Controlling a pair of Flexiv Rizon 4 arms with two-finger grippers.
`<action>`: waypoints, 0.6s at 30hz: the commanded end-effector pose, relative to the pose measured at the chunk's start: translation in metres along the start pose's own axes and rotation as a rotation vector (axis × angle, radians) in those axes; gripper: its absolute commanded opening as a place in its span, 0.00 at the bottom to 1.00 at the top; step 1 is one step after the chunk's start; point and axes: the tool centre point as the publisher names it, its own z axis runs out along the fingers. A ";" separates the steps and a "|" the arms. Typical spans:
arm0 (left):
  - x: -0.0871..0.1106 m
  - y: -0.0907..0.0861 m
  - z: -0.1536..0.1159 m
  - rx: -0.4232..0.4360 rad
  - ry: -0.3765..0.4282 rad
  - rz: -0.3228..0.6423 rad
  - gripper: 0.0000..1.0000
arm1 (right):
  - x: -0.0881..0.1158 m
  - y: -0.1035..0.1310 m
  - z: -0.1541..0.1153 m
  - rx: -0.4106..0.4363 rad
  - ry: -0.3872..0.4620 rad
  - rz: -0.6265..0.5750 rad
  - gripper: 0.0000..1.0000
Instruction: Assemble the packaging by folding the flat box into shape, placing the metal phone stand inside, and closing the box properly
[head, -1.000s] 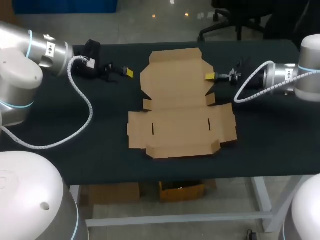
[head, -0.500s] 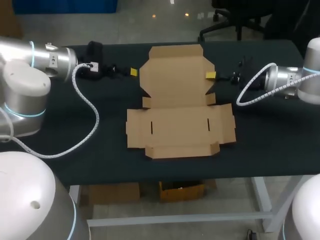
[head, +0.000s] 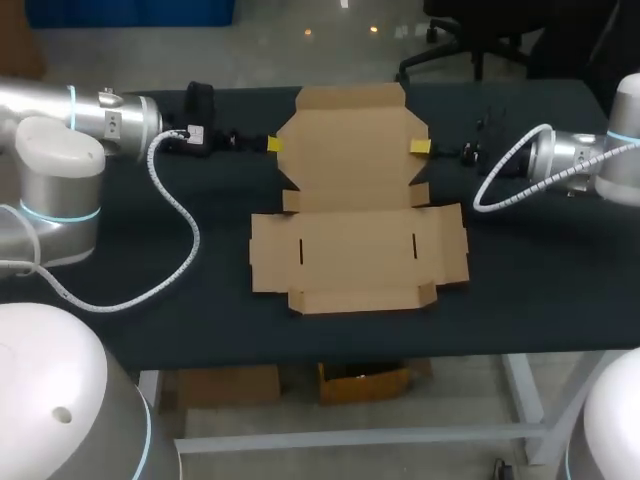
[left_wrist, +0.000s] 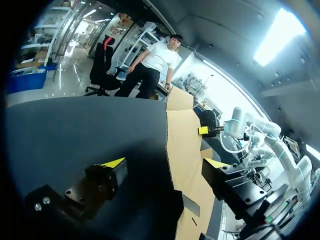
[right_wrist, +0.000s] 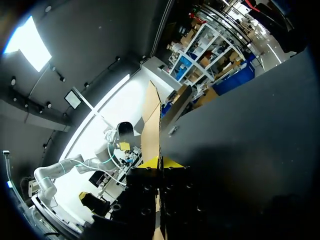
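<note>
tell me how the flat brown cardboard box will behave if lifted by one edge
The flat brown cardboard box is a thin sheet with cut flaps and creases, so it would probably sag and hinge there. It looks light, so a push would likely slide it over the dark table rather than tip it.

Flat box (head: 355, 215) ctr of table (head: 180, 320), L arm (head: 110, 122) left, R arm (head: 575, 160) right

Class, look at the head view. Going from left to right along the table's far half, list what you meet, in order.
left arm → left gripper → flat cardboard box → right gripper → right arm
</note>
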 end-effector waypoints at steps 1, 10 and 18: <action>-0.008 -0.004 0.008 0.003 0.067 0.016 1.00 | -0.001 0.001 0.000 -0.006 0.014 -0.011 0.00; 0.000 -0.007 0.021 0.015 0.153 0.062 1.00 | -0.003 0.004 0.004 -0.023 0.040 -0.034 0.00; 0.007 -0.009 0.031 0.019 0.202 0.087 1.00 | -0.002 0.007 0.008 -0.033 0.063 -0.055 0.00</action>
